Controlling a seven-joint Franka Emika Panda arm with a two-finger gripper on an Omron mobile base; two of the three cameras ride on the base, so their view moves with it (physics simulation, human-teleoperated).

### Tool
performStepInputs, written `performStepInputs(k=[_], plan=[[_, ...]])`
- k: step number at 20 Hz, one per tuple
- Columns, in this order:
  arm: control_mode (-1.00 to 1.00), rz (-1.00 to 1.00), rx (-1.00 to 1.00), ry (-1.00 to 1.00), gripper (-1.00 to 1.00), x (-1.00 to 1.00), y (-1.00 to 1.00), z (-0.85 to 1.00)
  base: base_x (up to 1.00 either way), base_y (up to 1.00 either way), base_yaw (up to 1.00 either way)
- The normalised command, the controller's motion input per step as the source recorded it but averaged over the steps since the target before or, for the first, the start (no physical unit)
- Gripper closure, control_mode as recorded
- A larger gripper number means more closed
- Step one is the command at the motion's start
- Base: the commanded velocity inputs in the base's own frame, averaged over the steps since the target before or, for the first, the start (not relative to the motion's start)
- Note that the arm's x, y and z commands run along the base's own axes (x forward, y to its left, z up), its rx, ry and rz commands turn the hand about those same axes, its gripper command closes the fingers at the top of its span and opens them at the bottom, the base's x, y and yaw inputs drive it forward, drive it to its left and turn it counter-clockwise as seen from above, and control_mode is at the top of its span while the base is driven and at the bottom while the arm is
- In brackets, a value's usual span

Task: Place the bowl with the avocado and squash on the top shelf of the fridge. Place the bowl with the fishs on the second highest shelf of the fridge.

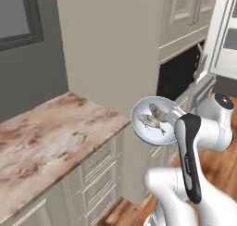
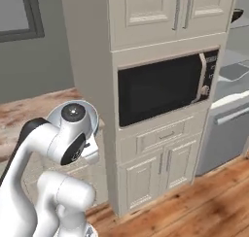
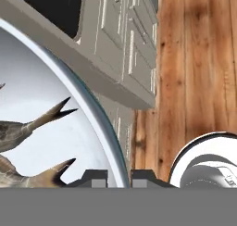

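No legible text (none anywhere)

You've got the light blue bowl [image 1: 149, 123] held aloft, level, two grey fish [image 1: 154, 118] lying inside.

Marble-topped desk [image 1: 51, 132] and built-in microwave [image 2: 163, 88] in a cream kitchen.
The brown-veined desk runs along a grey wall beneath a dark-framed window [image 1: 21, 16], with cream drawers [image 1: 99, 167] under its edge. A tall cream cabinet column [image 2: 92, 61] holds the black-fronted microwave, with panelled upper cabinet doors [image 2: 165, 10] above it, a shallow drawer [image 2: 165, 134] just below, and a pair of lower cabinet doors [image 2: 158, 175] beneath that. A warm wooden floor [image 2: 204, 202] spreads at the foot.
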Motion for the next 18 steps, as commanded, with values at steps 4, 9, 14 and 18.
performStepInputs(k=[4,9,14,18], plan=[[1.00,0.00,0.00,0.00,1.00,0.00,0.00,0.00,0.02,-1.00,-0.56],[1.00,0.00,0.00,0.00,1.00,0.00,0.00,0.00,0.25,-0.98,-0.48],[1.00,0.00,0.00,0.00,1.00,0.00,0.00,0.00,1.00,-0.40,-0.21],[1.00,0.00,0.00,0.00,1.00,0.00,0.00,0.00,1.00,-0.16,-0.10]])
